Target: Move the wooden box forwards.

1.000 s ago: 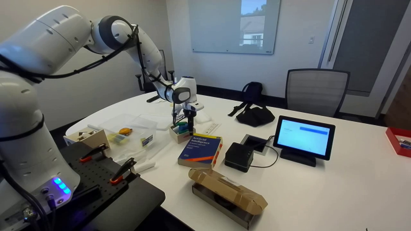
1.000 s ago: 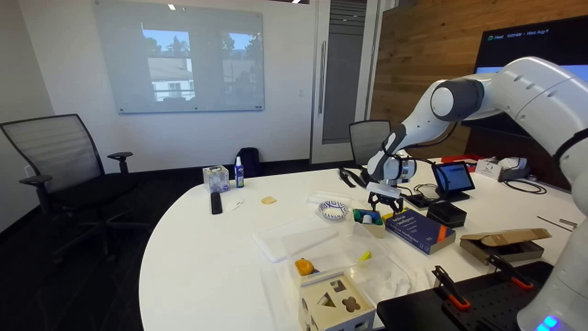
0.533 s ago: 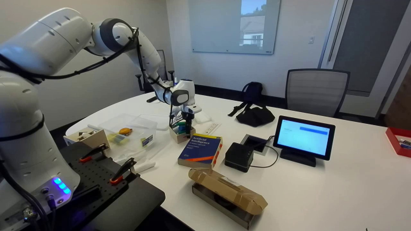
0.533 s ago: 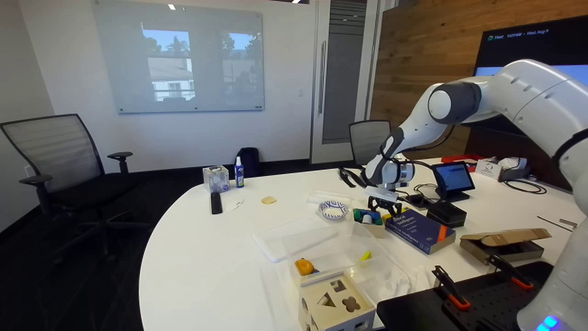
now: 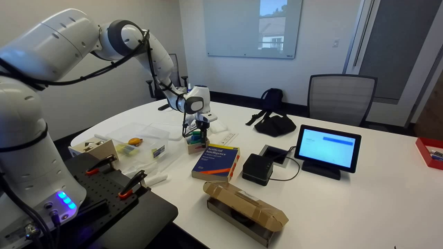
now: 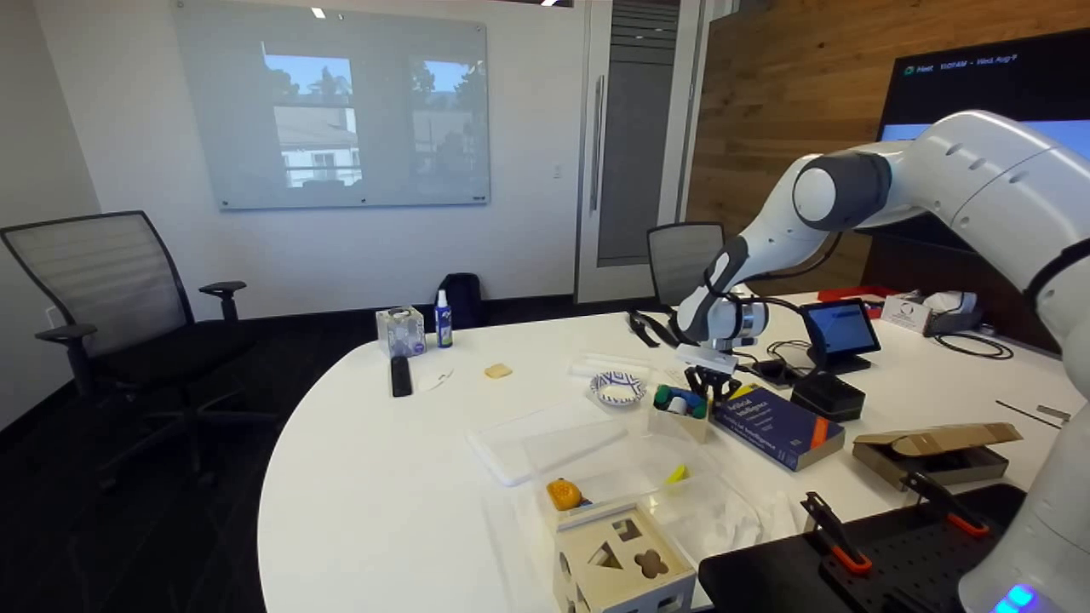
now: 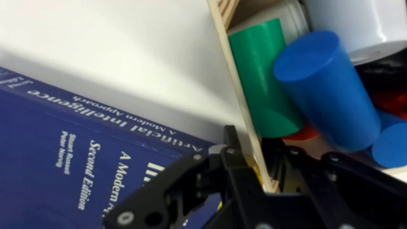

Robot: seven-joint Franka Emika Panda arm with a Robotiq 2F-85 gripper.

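Beside the blue book (image 5: 215,160), on the white table (image 5: 332,207), stands the wooden box (image 5: 193,148), open at the top. Within it, in the wrist view, lie a green cylinder (image 7: 265,84) along one wall, a blue cylinder (image 7: 330,95) slanting beside it, a second blue piece (image 7: 392,144) and white pieces (image 7: 354,24). Clear plastic bin (image 5: 162,140): holds an orange piece (image 5: 135,141) and something yellow. Pale box (image 6: 626,553): shaped holes in its top. Cardboard box (image 5: 247,204): lid partly raised. Gripper (image 7: 253,138): jaws close together, pinching the wooden box's book-side wall, one finger inside the box and the other outside. Partly hidden: red and black pieces beneath the cylinders. Cut off: the wooden box in the wrist view; the red tray (image 5: 425,157) in an exterior view, its small contents indistinct. Hard to make out: the cardboard box's dark interior; whether book and wooden box touch cannot be told.
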